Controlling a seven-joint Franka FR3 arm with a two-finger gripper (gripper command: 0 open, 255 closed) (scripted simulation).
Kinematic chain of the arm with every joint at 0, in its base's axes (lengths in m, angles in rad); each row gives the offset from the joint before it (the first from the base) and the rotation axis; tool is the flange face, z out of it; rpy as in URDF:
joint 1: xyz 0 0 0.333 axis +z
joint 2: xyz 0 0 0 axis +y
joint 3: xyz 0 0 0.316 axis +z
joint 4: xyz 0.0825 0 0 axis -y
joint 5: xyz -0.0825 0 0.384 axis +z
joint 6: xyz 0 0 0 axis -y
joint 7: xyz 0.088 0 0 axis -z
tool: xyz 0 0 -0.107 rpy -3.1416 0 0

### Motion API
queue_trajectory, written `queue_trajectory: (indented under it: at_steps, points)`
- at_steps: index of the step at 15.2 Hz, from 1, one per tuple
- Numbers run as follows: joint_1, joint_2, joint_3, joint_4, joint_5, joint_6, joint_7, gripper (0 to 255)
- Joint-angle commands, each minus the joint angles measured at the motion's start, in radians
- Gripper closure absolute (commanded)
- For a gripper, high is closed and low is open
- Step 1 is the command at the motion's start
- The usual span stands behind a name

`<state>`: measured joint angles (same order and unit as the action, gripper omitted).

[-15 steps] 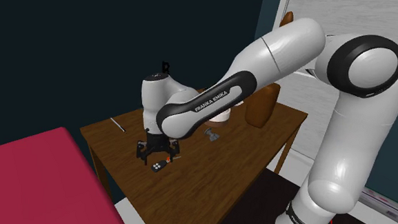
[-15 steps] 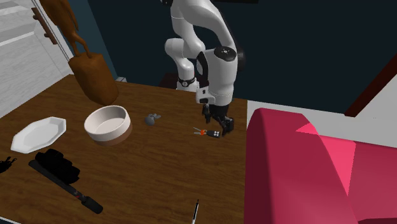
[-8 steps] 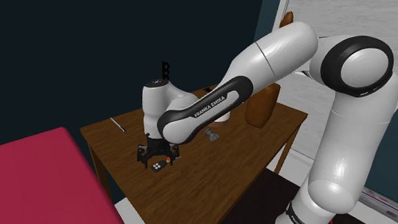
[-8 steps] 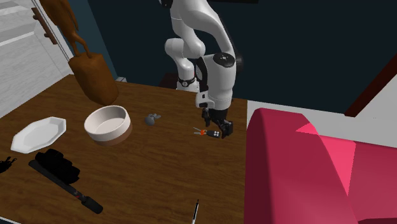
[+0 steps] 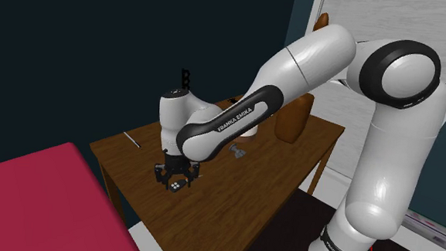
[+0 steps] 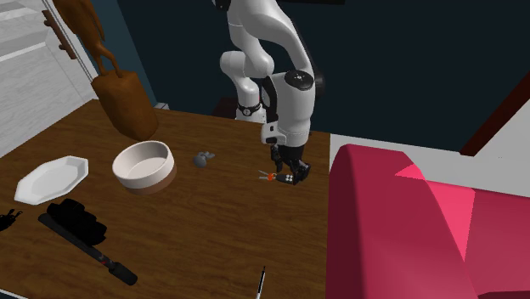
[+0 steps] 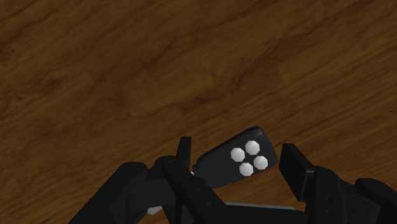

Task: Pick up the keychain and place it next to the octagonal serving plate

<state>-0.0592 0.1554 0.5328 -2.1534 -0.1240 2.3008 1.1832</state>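
Gripper is low over the table, fingers narrowly apart w/ the keychain between them: black fob, four white buttons. Thin gap at one finger; other side, can't tell if touching. Fob's long axis runs approx. finger to finger, slightly tilted, so closing would pinch its ends. Keychain lies near the table edge by the red couch. Plate is well apart, near the opposite edge.

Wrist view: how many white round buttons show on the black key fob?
4 white round buttons, in a tight diamond at the free end of the black key fob between the black gripper's fingers. Its other end is covered, so more may be hidden.
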Motion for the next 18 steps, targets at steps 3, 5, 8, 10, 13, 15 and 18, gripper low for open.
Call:
queue_trajectory:
  at_steps: [3, 5, 8, 10, 13, 15, 18]
  points:
    - [0.000, 0.000, 0.000, 0.000, 0.000, 0.000, 0.000, 255]
    - [0.000, 0.000, 0.000, 0.000, 0.000, 0.000, 0.000, 255]
    - [-0.004, -0.026, 0.004, 0.014, 0.020, -0.036, -0.014, 255]
    - [-0.006, -0.043, 0.007, 0.025, 0.033, -0.061, -0.023, 255]
    - [-0.009, -0.066, 0.009, 0.043, 0.050, -0.098, -0.036, 255]
    - [-0.011, -0.080, 0.010, 0.056, 0.060, -0.123, -0.043, 255]
    - [-0.013, -0.100, 0.010, 0.077, 0.074, -0.161, -0.053, 255]
